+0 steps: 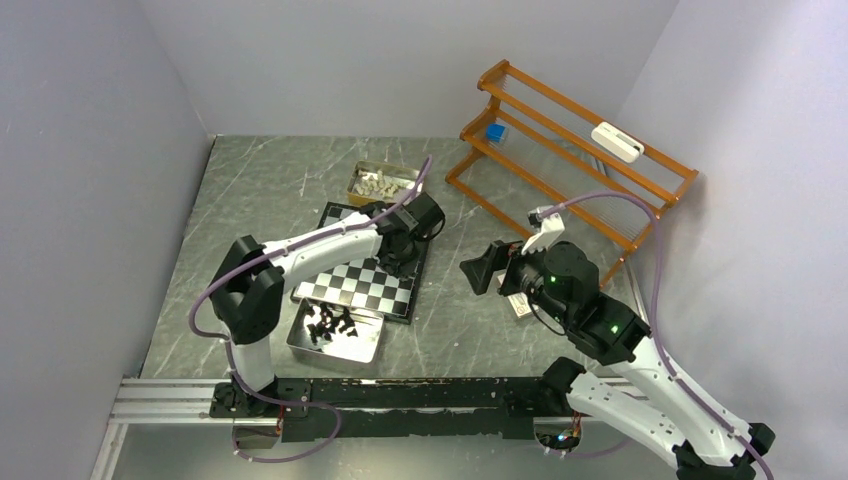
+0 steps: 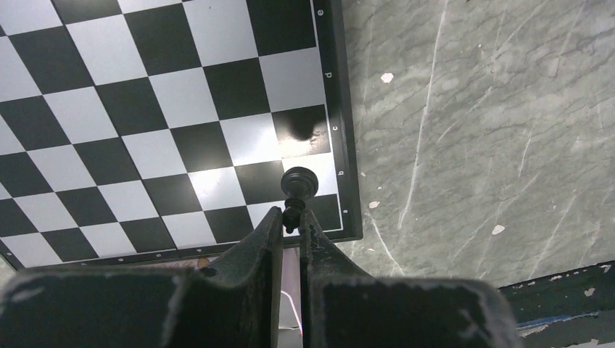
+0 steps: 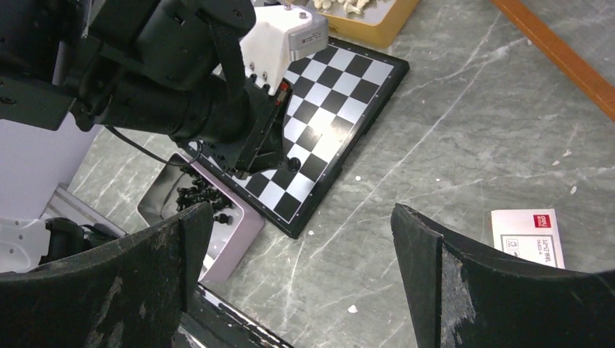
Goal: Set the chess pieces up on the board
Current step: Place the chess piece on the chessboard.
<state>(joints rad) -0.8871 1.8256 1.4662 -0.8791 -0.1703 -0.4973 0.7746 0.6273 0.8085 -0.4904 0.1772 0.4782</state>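
The left hand [image 2: 291, 230] is closed on a black chess piece [image 2: 299, 183], held over an edge square of the board [image 2: 130, 123] near its corner. The right hand [image 3: 301, 225] is held wide open and empty above the bench [image 3: 471, 145], beside the board. Other black pieces [image 1: 330, 322] are heaped in a silver tray [image 1: 368, 350].
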